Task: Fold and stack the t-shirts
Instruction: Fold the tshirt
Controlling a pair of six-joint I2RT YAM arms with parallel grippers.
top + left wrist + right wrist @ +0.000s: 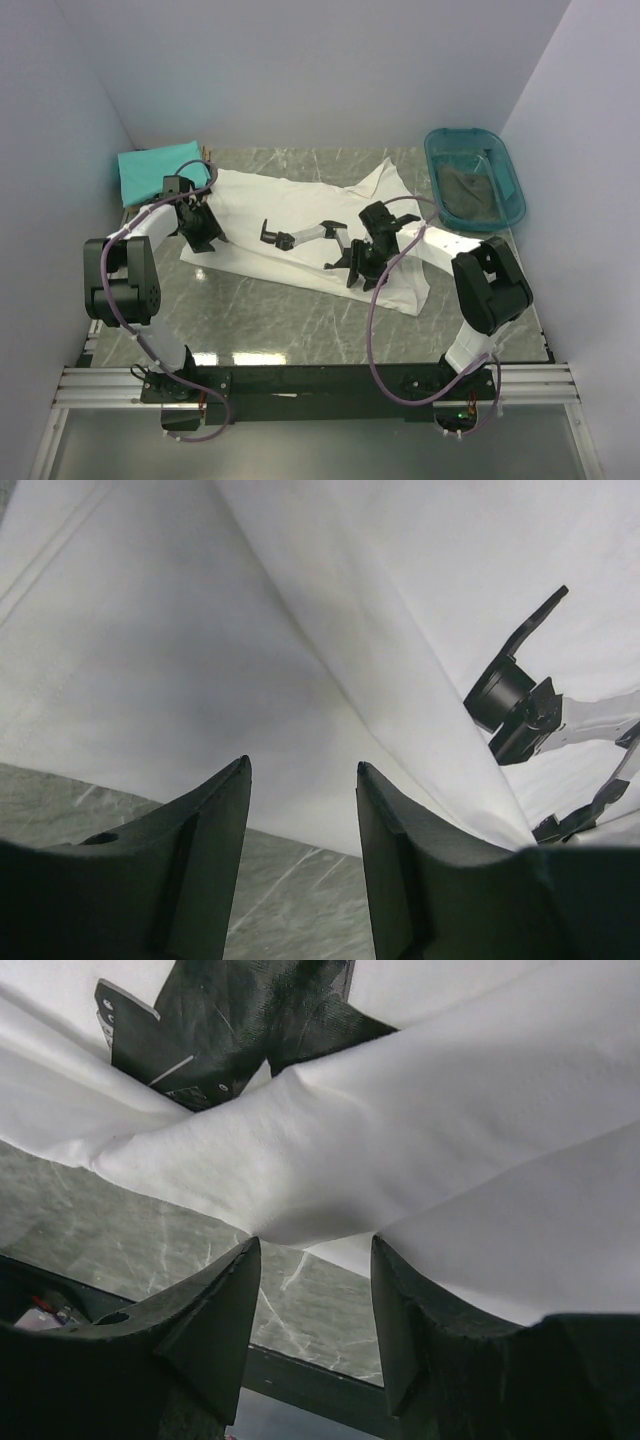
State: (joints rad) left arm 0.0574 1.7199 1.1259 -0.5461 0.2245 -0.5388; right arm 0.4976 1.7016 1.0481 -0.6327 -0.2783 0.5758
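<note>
Scanning up from the marble table (290,325), I see the white t-shirt (290,200) spread rumpled across the middle of the overhead view, its robot-arm print (300,236) facing up. The teal tub (470,131) at upper right holds a dark cloth (468,195), perhaps the black shirt. A folded teal t-shirt (150,170) sits at upper left. Both claws are released and empty. The left gripper (300,765) hovers over the white shirt's left edge, and the right gripper (315,1242) faces a raised ridge near its lower edge. My worry is that pinching only the ridge's top layer would drag the shirt crooked. Uneven pulls could also bunch it.
</note>
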